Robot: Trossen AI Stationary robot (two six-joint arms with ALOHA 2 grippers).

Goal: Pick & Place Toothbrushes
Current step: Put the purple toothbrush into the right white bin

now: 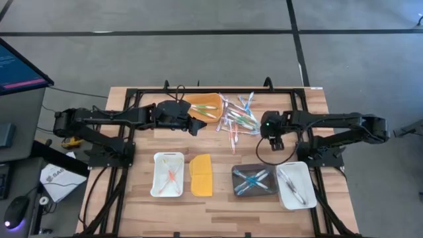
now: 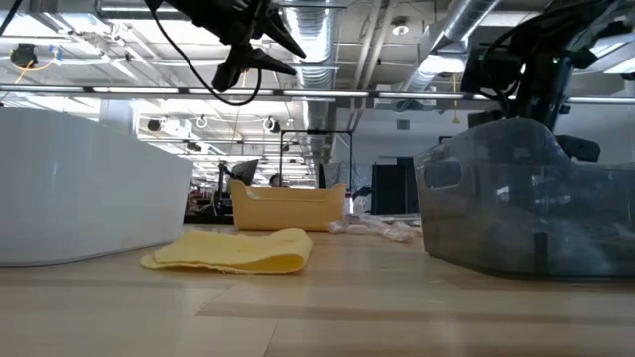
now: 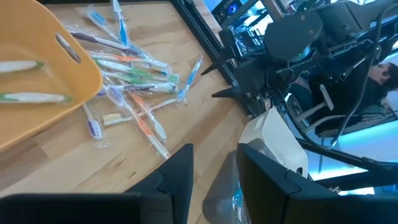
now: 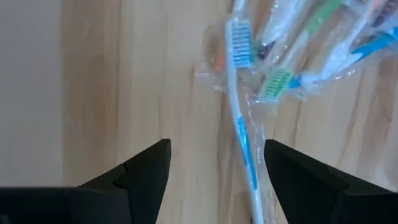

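Right tool (image 4: 214,165) hangs over the bench (image 1: 218,205) with its jaws spread wide and nothing between them, just beside the toothbrush pile (image 1: 238,118), on the pile's side away from the orange tray (image 1: 203,106). A wrapped blue-bristled toothbrush (image 4: 241,112) lies right beneath it, at the pile's edge. Left tool (image 3: 214,171) sits on the pile's other side, up off the bench by the orange tray, jaws parted and empty. Two green toothbrushes (image 3: 25,81) rest in that tray. Nearer the bench's front edge than the pile: a white tray (image 1: 168,174) with pink brushes, a folded yellow cloth (image 1: 201,175), a dark tray (image 1: 254,181) with blue ones, and another white tray (image 1: 294,185).
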